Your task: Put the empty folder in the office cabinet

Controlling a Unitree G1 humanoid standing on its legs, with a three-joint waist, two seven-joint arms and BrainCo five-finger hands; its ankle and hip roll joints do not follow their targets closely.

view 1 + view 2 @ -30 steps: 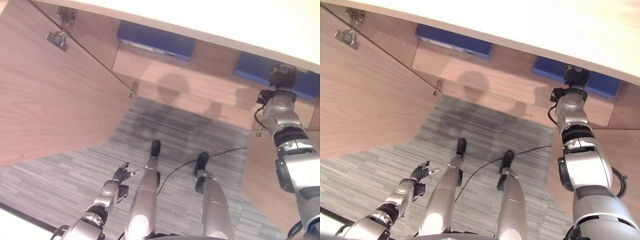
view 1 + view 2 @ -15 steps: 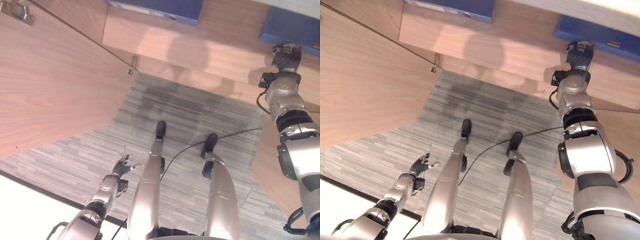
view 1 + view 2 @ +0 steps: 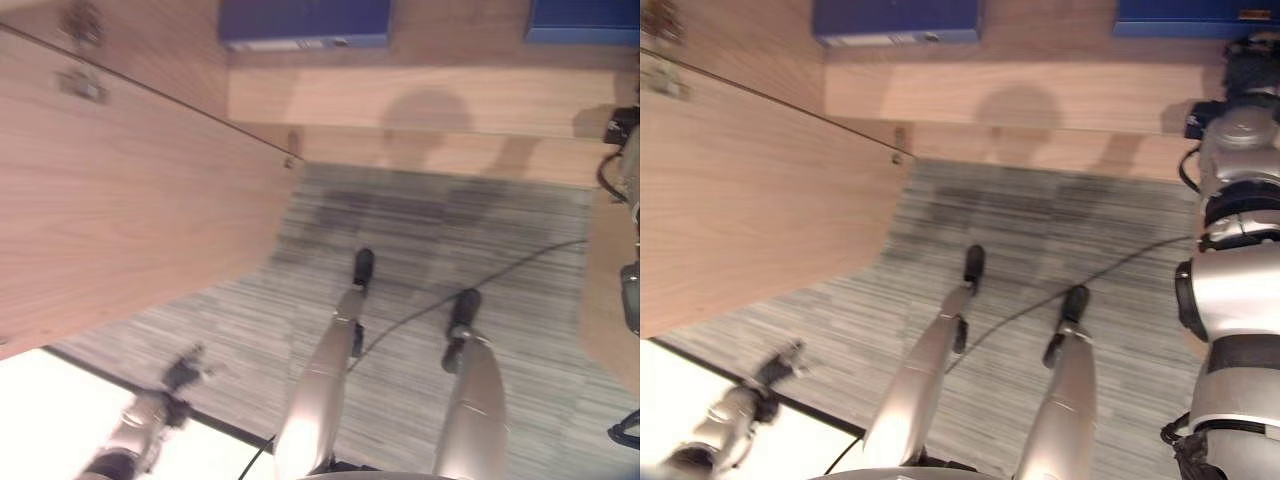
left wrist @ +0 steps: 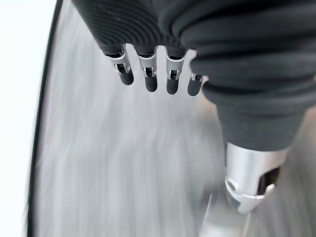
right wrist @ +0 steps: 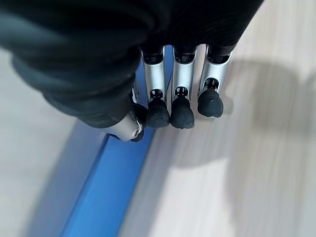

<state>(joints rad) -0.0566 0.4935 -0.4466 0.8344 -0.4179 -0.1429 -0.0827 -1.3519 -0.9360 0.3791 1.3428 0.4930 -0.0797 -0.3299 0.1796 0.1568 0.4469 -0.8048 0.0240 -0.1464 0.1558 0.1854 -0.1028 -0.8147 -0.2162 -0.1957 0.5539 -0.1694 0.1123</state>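
Folder, blue, lies flat on the wooden cabinet shelf at the upper right of the head views, its front edge near the shelf's front. A 2nd blue folder lies on the same shelf further left, well apart from the 1st. Right robot hand is raised at the shelf, just below and beside the right-hand folder; in the right wrist view its fingers are curled closed toward the thumb, close together, tips above the folder's blue edge and the wood beside it. Thumb tip sits near the fingertips; cannot tell whether anything is pinched, and no firm contact w/ the folder is visible. Left robot hand hangs low at the robot's left side over the grey striped carpet, near a dark line bordering a white floor area; left wrist view shows its fingers relaxed, slightly bent, holding nothing. Open cabinet door, wood-grain, stands at left w/ hinges on its inner face.
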